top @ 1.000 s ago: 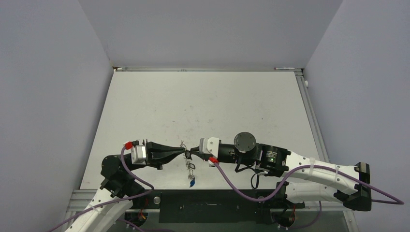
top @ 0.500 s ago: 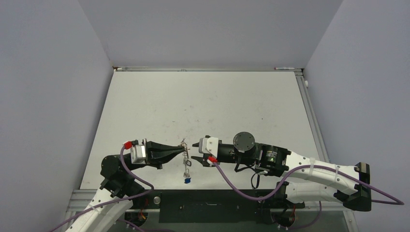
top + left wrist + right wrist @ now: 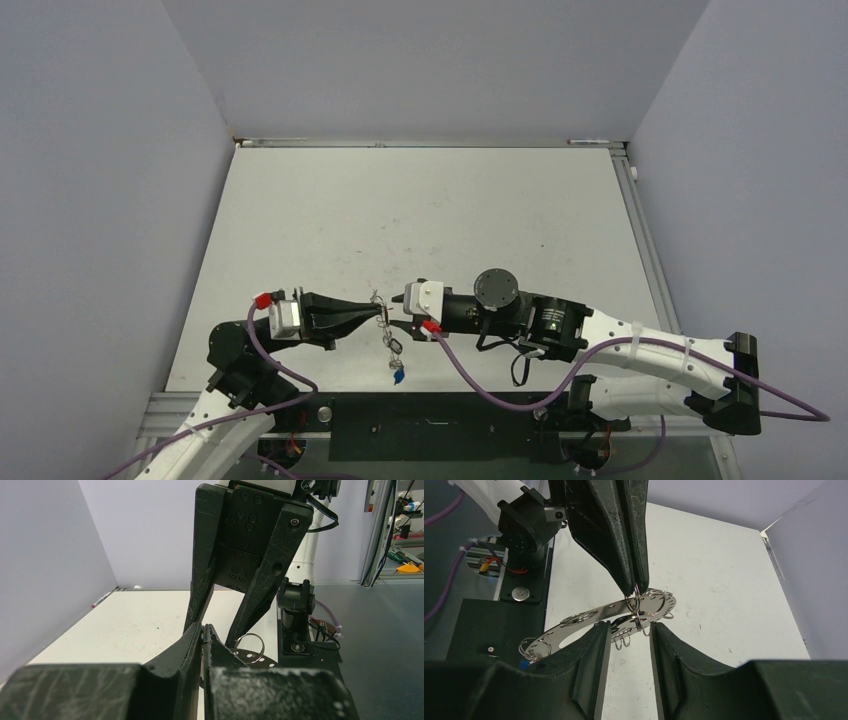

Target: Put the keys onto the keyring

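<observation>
My left gripper is shut on the keyring and holds it above the table near the front edge. The keyring is a flat silvery ring with small wire loops; in the right wrist view it hangs from the left fingertips. A key with a blue tag dangles from its lower end, and the tag shows in the right wrist view. My right gripper is open, with its jaws either side of the ring's near edge. In the left wrist view, my left gripper pinches the ring.
The white table is walled by grey panels on three sides. The black mounting rail runs along the front edge, directly under the hanging keys. The right arm's fingers fill the left wrist view.
My right gripper opened and let go near the ring, drew back a little, then moved left again so its open jaws straddle the ring. The hanging keys swung slightly. The left gripper stayed put.
</observation>
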Robot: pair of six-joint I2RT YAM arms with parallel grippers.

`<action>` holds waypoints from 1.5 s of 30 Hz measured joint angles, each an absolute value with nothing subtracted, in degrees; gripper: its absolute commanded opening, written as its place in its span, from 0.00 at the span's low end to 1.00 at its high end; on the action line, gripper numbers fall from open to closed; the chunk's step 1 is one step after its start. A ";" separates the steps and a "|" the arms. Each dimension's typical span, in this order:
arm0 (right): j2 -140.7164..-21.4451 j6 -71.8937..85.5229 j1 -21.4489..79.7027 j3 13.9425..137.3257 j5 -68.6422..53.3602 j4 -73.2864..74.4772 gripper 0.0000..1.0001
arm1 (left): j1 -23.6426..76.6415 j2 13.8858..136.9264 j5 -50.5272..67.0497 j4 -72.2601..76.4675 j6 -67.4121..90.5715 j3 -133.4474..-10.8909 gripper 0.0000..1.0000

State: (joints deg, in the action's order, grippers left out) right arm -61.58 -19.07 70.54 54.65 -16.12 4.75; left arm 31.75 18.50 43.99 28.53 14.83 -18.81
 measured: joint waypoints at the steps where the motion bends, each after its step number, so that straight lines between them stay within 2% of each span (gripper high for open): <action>1: -61.67 -19.09 70.52 54.68 -16.38 4.62 0.32 | 31.75 18.50 43.99 28.53 14.83 -18.81 0.00; 13: -62.67 -19.05 70.15 55.37 -18.59 2.17 0.25 | 31.75 18.48 43.99 28.53 14.83 -18.81 0.00; 23: -63.33 -19.00 69.84 55.40 -18.85 0.95 0.14 | 31.75 18.41 43.97 28.49 14.81 -18.81 0.00; 28: -63.42 -18.83 69.04 55.40 -19.35 0.56 0.15 | 31.68 18.37 43.79 28.49 14.79 -18.81 0.00; 32: -63.46 -18.63 68.51 55.40 -19.99 0.32 0.20 | 31.64 18.37 43.72 28.49 14.79 -18.81 0.00; 42: -63.48 -18.35 67.53 55.40 -21.30 0.01 0.20 | 31.64 18.37 43.70 28.49 14.79 -18.81 0.00; 45: -63.48 -18.17 67.31 55.40 -21.54 -0.01 0.24 | 31.64 18.35 43.70 28.49 14.79 -18.81 0.00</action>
